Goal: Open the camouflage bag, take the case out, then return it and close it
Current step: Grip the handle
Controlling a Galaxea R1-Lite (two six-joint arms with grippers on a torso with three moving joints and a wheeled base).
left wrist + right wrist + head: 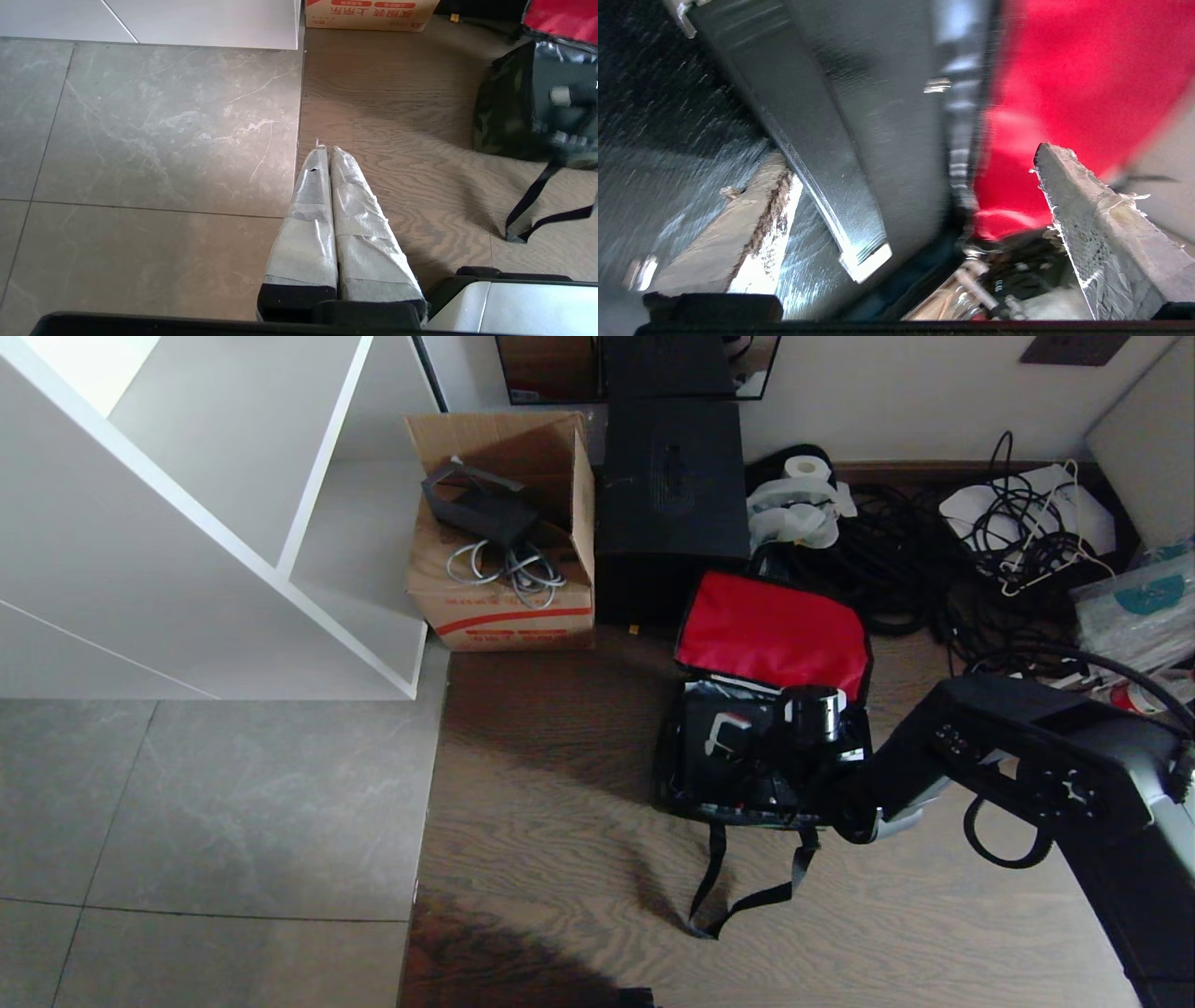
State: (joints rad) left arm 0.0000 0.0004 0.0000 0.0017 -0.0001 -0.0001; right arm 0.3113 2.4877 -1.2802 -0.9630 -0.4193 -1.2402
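On the wood floor: camouflage bag (pixel 770 709) lid open | case (pixel 724 751) lies inside bag | right gripper (pixel 920 205) jaws wide, straddling case handle, nothing held | extraction, return, closing judged outstanding | left gripper (pixel 327 154) parked, fingers together.

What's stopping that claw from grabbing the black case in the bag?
Nothing visible. The bag has its red lid flipped back, the case lies uncovered inside, and the right gripper is open right over the case's strap handle.
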